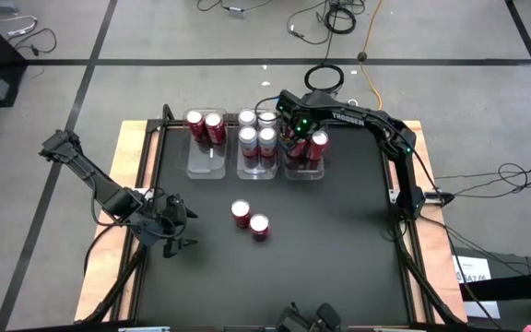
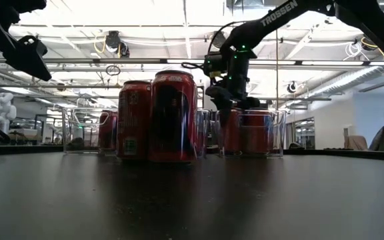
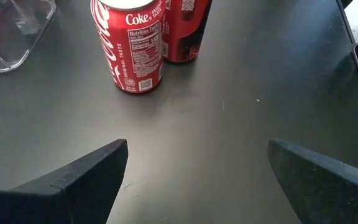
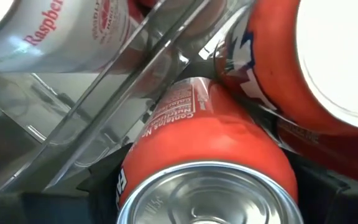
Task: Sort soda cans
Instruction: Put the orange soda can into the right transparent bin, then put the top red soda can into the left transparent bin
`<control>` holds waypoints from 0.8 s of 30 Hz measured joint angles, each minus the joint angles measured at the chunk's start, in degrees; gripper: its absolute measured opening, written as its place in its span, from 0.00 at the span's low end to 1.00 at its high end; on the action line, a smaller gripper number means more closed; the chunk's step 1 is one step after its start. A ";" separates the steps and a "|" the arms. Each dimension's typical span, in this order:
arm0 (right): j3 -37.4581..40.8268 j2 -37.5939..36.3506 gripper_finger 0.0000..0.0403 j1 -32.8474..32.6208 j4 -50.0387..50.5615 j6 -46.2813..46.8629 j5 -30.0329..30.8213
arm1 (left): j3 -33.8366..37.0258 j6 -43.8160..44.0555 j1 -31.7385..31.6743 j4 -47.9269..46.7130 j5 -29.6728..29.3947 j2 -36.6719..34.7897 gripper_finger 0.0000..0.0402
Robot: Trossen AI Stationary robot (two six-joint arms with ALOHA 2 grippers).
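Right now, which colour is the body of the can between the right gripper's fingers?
Red, with white print; the right wrist view shows the can best.

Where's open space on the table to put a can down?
Bare mat lies right of the two loose red cans, and between them and the bins. The left bin has room; the middle bin and right bin are crowded.
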State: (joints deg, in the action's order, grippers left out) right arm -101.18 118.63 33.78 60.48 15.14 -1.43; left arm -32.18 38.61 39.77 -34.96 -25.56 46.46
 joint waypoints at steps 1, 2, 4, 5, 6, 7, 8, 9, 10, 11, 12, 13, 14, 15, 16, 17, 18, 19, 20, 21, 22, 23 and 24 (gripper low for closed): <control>0.00 0.00 0.75 0.00 -0.17 -0.50 0.00 | 0.00 0.00 0.00 0.00 0.00 0.02 0.99; 0.00 0.00 0.75 0.02 -0.34 -0.90 -0.02 | 0.00 0.00 0.00 0.00 0.00 0.02 0.99; 0.00 0.00 0.75 0.11 -0.67 -1.07 -0.10 | 0.00 0.00 0.00 0.00 0.00 0.00 0.99; 0.00 0.00 0.76 0.14 -0.71 -1.07 -0.16 | 0.00 0.00 0.00 0.00 0.00 0.01 0.99; 0.00 0.00 0.77 0.21 -0.70 -1.08 -0.32 | 0.00 0.00 0.00 0.00 0.00 0.01 0.99; 0.00 0.00 0.79 0.24 -0.71 -1.09 -0.42 | 0.00 0.00 0.00 0.00 0.00 0.01 0.99; 0.00 0.00 0.81 0.26 -0.70 -1.11 -0.39 | 0.00 0.00 0.00 0.00 0.00 0.02 0.99; -0.01 0.00 0.83 0.26 -0.69 -1.24 -0.26 | 0.00 0.00 0.00 0.00 0.00 0.01 0.99; -0.07 0.00 0.85 0.26 -0.71 -1.27 -0.17 | 0.00 0.00 0.00 0.00 0.00 0.01 0.99; -0.13 0.00 0.88 0.26 -0.69 -1.27 -0.06 | 0.00 0.00 0.00 0.00 0.00 0.02 0.99; -0.20 0.00 0.90 0.26 -0.62 -1.28 -0.17 | 0.00 0.00 0.00 0.00 0.00 0.00 0.99; -0.46 0.00 0.92 0.26 -0.29 -1.29 -0.16 | 0.00 0.00 0.00 0.00 0.00 0.02 0.99; -0.84 0.01 0.93 0.28 0.21 -1.29 -0.14 | 0.00 0.00 0.00 0.00 0.00 0.02 0.99; -1.51 0.04 0.94 0.28 0.95 -1.29 -0.19 | 0.00 0.00 0.00 -0.02 0.00 0.01 0.99; -2.47 0.04 0.95 0.28 1.63 -1.29 -0.16 | 0.00 0.00 0.00 0.00 0.00 0.02 0.99; -3.64 0.04 0.95 0.28 2.30 -1.29 -0.17 | 0.00 0.00 0.00 0.00 0.00 0.01 0.99; -4.87 0.04 0.96 0.28 3.15 -1.29 -0.17 | 0.00 0.00 0.00 0.00 0.00 0.01 0.99; -6.47 0.04 0.96 0.28 4.53 -1.29 -0.17 | 0.00 0.00 0.00 0.00 0.00 0.01 0.99; -8.11 0.04 0.96 0.28 6.12 -1.29 -0.17 | 0.00 0.00 0.00 0.00 0.00 0.02 0.99; -9.91 0.04 0.96 0.28 7.50 -1.29 -0.17 | 0.00 0.00 0.00 0.00 0.00 0.00 0.99; -11.90 0.04 0.96 0.28 8.97 -1.29 -0.17 | 0.00 0.00 0.00 0.00 0.00 0.00 0.99; -14.04 0.04 0.96 0.27 10.74 -1.29 -0.17 | 0.00 0.00 0.00 0.00 0.00 0.02 0.99; -16.15 0.04 0.96 0.26 12.68 -1.27 -0.17 | 0.00 0.00 0.00 0.00 0.00 0.00 0.99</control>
State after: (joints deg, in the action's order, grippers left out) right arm -117.33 118.67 34.04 73.15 13.87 -1.60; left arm -32.18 38.61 39.77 -34.96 -25.56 46.46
